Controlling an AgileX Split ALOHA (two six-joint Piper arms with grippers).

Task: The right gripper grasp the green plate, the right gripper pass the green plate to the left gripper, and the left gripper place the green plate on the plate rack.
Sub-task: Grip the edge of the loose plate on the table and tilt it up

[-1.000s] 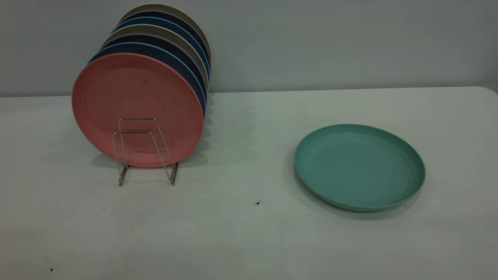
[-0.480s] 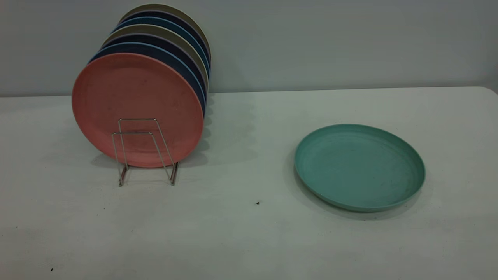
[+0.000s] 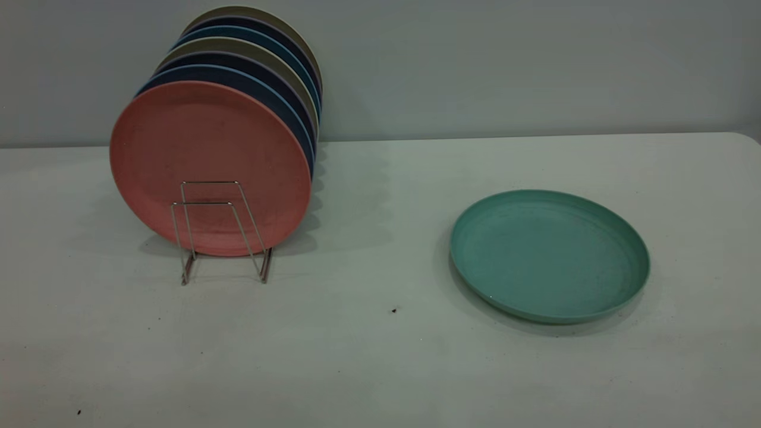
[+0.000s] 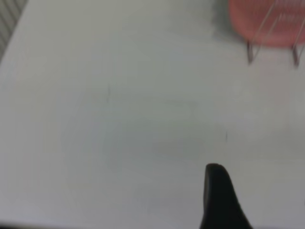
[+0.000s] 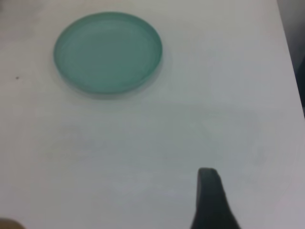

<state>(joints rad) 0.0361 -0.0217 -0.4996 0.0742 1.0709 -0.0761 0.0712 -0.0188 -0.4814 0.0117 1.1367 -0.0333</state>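
Observation:
The green plate (image 3: 549, 255) lies flat on the white table, right of the middle, with nothing touching it. The right wrist view shows the green plate (image 5: 108, 51) well ahead of my right gripper (image 5: 209, 191), which hovers over bare table. The plate rack (image 3: 220, 232) stands at the left; its front wire loops are free. In the left wrist view my left gripper (image 4: 217, 191) hangs above bare table, with the plate rack's feet (image 4: 249, 52) far off. Neither gripper appears in the exterior view.
A salmon-pink plate (image 3: 208, 166) stands upright in the rack, with several dark blue and beige plates (image 3: 261, 65) behind it. The table's back edge (image 3: 535, 137) meets a grey wall. A small dark speck (image 3: 393, 310) lies between rack and green plate.

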